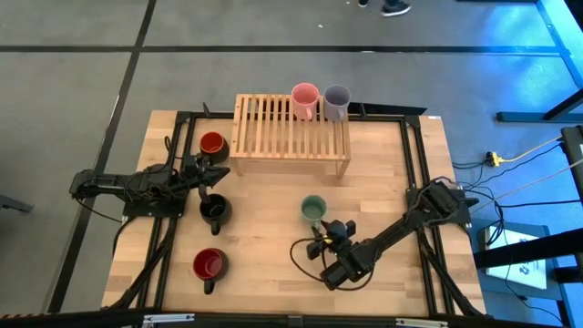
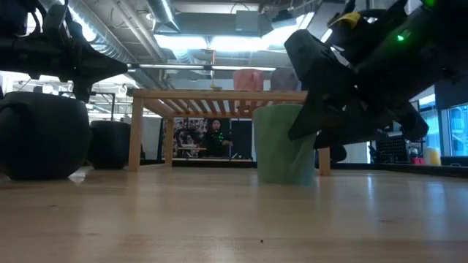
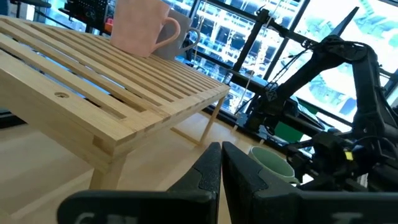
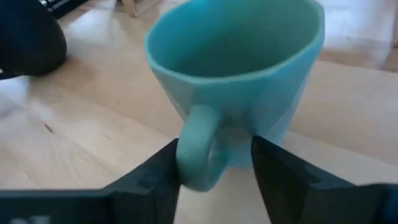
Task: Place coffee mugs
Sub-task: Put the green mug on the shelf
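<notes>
The green mug stands upright on the table in front of the rack; the right wrist view shows its handle toward my right gripper, which is open with one finger on each side of that handle. The pink mug and lavender mug stand on the rack's far right end. The orange-red mug, black mug and dark red mug stand on the table's left part. My left gripper is shut and hovers between the orange-red and black mugs, holding nothing. My right gripper brackets the green mug's handle, coming at a downward slant from the table's near side. One finger lies right beside the handle; whether it touches I cannot tell. The other finger stands apart from it. The mug rests upright on the table.
The slatted wooden rack stands at the table's far middle, with its left and middle slats bare. Black frame rails run along the table's sides. Bare wood lies between the green mug and the dark red mug.
</notes>
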{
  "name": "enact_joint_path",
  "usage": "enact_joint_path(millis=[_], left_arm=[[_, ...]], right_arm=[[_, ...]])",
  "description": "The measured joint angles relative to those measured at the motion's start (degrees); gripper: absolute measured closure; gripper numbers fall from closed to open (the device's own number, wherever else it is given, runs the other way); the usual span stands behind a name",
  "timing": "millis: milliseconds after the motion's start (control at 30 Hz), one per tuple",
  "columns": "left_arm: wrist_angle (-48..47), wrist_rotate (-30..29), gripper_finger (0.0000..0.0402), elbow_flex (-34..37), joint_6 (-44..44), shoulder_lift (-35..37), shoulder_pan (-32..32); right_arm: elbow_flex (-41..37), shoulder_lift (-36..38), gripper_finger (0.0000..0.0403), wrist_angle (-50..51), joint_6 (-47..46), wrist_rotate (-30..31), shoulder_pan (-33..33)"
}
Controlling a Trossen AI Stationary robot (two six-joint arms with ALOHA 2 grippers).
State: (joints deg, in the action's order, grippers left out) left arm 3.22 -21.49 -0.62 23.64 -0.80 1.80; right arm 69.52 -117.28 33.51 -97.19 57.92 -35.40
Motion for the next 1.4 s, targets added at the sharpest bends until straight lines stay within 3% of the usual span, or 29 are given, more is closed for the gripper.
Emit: enact_joint_path(millis=[300, 633, 1000, 1167, 1400], left_arm=[[0.00, -0.02, 0.0395, 0.00, -0.03, 0.00, 0.00], [0.00, -0.48, 0.0395, 0.00, -0.15, 0.00, -0.02], [0.00, -0.37, 0.0395, 0.00, -0.18, 0.00, -0.02], [0.00, -0.35, 0.0395, 0.00, -0.20, 0.00, -0.02], [0.00, -0.30, 0.0395, 0.00, -0.20, 0.00, -0.02]], right_arm=[[0.02, -0.06, 0.0383, 1.04, 2.32, 0.09, 0.98], [6.91, -0.12, 0.0383, 1.04, 10.47, -3.48, 4.73], [25.42, -0.12, 0.0383, 5.60, 29.07, -3.36, 10.64], [36.40, -0.12, 0.0383, 7.71, 37.70, -6.24, 15.07], [47.34, -0.10, 0.0383, 12.00, 45.57, -3.49, 22.36]])
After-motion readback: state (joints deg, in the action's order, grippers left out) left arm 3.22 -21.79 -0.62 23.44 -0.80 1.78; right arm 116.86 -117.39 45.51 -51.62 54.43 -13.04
